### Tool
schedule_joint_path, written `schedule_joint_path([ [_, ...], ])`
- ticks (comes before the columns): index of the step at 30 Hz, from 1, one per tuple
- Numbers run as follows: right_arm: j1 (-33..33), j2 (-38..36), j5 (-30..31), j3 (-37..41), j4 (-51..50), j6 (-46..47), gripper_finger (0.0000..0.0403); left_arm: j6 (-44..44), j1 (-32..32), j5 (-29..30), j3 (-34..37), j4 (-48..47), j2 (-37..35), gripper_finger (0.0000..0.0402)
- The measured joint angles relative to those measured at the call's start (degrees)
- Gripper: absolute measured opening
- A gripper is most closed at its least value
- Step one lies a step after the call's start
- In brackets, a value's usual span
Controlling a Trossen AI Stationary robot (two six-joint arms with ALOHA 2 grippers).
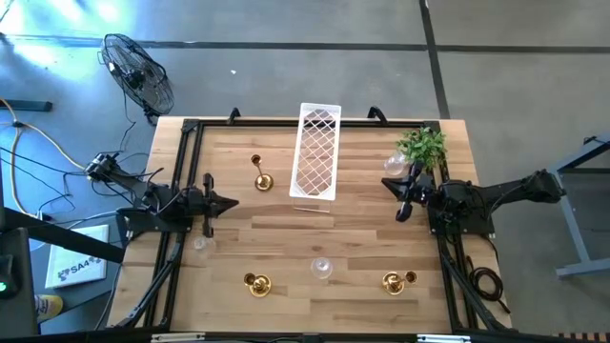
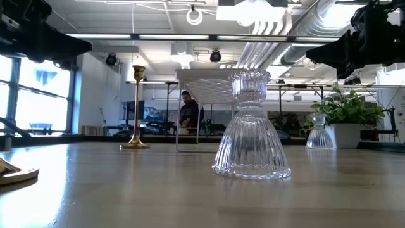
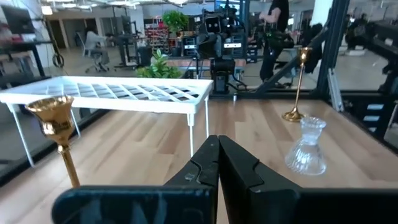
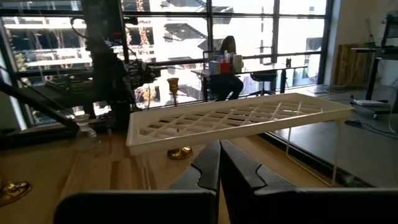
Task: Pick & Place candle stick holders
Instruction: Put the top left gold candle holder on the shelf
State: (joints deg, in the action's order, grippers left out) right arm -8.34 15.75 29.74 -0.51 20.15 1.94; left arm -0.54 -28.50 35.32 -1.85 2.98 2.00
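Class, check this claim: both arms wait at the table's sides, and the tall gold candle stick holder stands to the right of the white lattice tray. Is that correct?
Not quite. The high view shows the tall gold candle stick holder standing to the left of the white lattice tray, not the right. The left gripper and right gripper do wait at the sides.

Hidden or cut-off items:
- Gold holder (image 3: 58, 134), left wrist view: stem cut by the dark wrist body; base unseen.
- Tall gold holder (image 4: 176, 118), right wrist view: stem hidden behind the white lattice tray (image 4: 236, 118).
- Gold piece (image 2: 16, 171), low view: cut off at the edge, shape unclear.
- Glass holder (image 1: 201, 244), high view: too faint to make out.
- 1 person (image 2: 188, 114), low view: slightly hidden by tray legs.
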Motion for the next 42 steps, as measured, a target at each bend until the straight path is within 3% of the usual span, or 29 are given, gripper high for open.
schedule_joint_path([
  [6,0.0,0.0,-0.9,0.0,0.1,4.3,0.0005,1.1,0.0,-1.1,0.0,0.0,0.0,0.0],
  [9,0.0,0.0,-1.2,0.0,0.3,3.1,0.0005,0.8,0.0,-4.3,0.0,0.0,0.0,0.0],
  [14,0.0,0.0,-1.1,0.0,0.7,0.7,0.0005,4.1,0.0,-3.7,0.0,0.0,0.0,0.0],
  [18,0.0,0.0,-1.9,0.0,0.7,0.6,0.0005,8.2,0.0,0.5,0.0,0.1,0.0,0.0],
  [26,0.0,0.0,-0.2,0.0,1.2,-2.9,0.0005,2.3,0.0,7.4,0.0,0.2,0.0,0.0008],
  [34,0.0,0.0,1.8,0.0,-0.8,-1.4,0.002,7.9,0.0,9.1,0.0,0.3,0.0,0.0079],
  [38,0.0,0.0,1.8,0.0,-1.7,1.4,0.0049,11.6,0.0,11.1,0.0,0.2,0.0,0.0135],
  [42,0.0,0.0,1.8,0.0,-2.8,3.7,0.009,9.8,0.0,13.3,0.0,0.6,0.0,0.0186],
])
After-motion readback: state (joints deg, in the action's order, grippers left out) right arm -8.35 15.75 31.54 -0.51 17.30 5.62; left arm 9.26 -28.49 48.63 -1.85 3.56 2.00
